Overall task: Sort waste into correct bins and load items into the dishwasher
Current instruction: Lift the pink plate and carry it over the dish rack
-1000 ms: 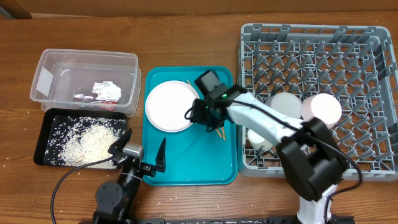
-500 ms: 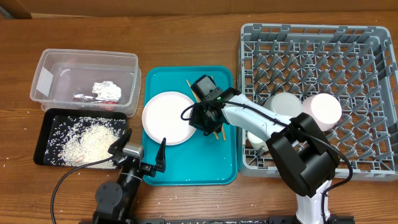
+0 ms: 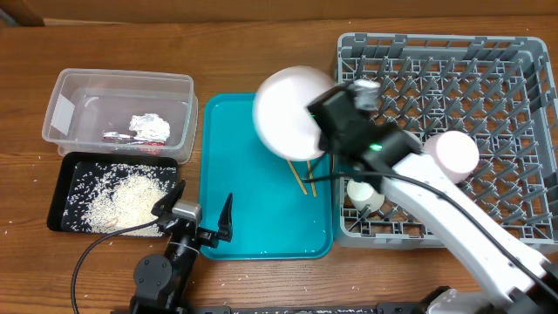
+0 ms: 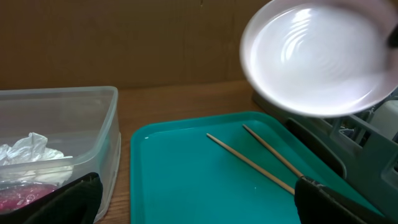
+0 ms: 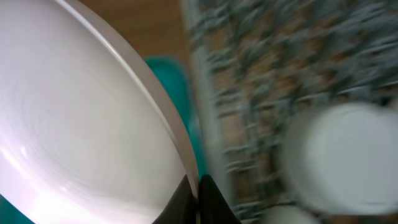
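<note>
My right gripper (image 3: 321, 122) is shut on the rim of the white round plate (image 3: 286, 112) and holds it in the air over the teal tray's right part, next to the grey dish rack (image 3: 523, 61). The plate also shows in the left wrist view (image 4: 317, 59) and the right wrist view (image 5: 81, 124), where my right gripper's fingers (image 5: 198, 200) pinch its edge. Two wooden chopsticks (image 3: 302, 179) lie on the teal tray (image 3: 261, 227). A white bowl (image 3: 456, 150) and a small white cup (image 3: 364, 195) sit in the rack. My left gripper (image 3: 196, 212) is open and empty at the tray's front left.
The clear tub (image 3: 122, 113) at the back left holds the red and white wrapper scrap (image 3: 144, 129). The black tray (image 3: 65, 187) in front of it holds rice grains (image 3: 122, 202). A few grains lie loose on the wooden table.
My right gripper has lifted the plate off the teal tray and carried it up and to the right, toward the rack. The chopsticks under it now show. The left arm has not moved.
</note>
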You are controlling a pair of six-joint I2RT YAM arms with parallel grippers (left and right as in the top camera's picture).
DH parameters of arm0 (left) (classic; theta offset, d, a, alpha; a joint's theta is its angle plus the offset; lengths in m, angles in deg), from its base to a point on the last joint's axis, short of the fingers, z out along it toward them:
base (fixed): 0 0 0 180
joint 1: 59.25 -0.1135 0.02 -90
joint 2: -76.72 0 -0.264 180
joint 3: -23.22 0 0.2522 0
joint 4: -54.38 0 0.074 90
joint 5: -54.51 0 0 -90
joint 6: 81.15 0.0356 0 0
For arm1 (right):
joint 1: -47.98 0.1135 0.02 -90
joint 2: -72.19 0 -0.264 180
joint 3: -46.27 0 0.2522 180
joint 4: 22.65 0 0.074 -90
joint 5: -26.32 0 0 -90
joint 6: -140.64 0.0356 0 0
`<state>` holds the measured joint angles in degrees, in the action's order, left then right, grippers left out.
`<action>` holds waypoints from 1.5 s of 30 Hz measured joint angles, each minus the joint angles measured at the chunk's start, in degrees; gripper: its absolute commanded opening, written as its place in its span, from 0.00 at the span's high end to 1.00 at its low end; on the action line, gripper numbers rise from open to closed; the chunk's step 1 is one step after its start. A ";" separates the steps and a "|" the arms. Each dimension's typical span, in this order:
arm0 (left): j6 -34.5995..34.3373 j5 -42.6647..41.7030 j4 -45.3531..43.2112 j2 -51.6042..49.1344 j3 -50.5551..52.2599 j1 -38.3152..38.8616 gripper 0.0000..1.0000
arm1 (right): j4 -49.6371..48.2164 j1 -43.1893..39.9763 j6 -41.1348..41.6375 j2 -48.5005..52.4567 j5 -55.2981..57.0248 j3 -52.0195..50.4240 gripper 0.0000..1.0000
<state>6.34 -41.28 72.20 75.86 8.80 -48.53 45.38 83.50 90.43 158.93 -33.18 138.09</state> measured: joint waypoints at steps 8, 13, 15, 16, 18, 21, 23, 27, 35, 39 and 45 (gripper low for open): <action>0.00 0.00 -0.02 0.00 0.00 0.00 0.00 | -1.40 -9.55 -2.93 -0.94 22.23 -0.04 0.96; 0.00 0.00 0.00 0.00 0.00 0.00 0.00 | -8.72 -13.75 -9.38 -0.85 25.62 -0.07 0.96; 0.00 0.00 0.00 0.00 0.00 0.00 0.00 | -10.19 -13.64 -13.60 -0.63 27.50 -0.07 0.96; 0.00 0.00 0.00 0.00 0.00 0.00 0.00 | -10.21 -13.55 -15.21 -0.28 29.38 -0.07 0.96; 0.00 0.00 0.00 0.00 0.00 0.00 0.00 | -10.23 -13.70 -17.05 0.44 32.37 -0.07 0.96; 0.00 0.02 0.00 0.00 0.00 0.00 0.00 | -10.12 -15.61 -19.06 2.27 35.34 -0.07 0.96; 0.00 0.00 0.00 0.00 0.00 0.00 0.00 | -9.97 -16.87 -19.54 3.04 35.15 -0.07 0.96; 0.00 0.00 0.00 0.00 0.00 0.00 0.00 | -8.04 -19.56 -20.26 5.18 33.35 -0.07 0.96; 0.00 0.02 0.00 0.00 0.00 0.00 0.00 | -8.24 -20.09 -20.37 7.54 32.57 -0.07 0.96; 0.00 0.02 0.00 0.00 0.00 0.00 0.00 | -10.34 -21.03 -20.41 7.56 32.85 -0.07 0.96; 0.00 0.00 0.00 0.00 0.00 0.00 0.00 | -11.02 -24.72 -20.57 7.56 32.30 -0.07 0.96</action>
<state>6.34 -41.28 72.20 75.86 8.80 -48.53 34.36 58.78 69.86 166.49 -0.87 138.03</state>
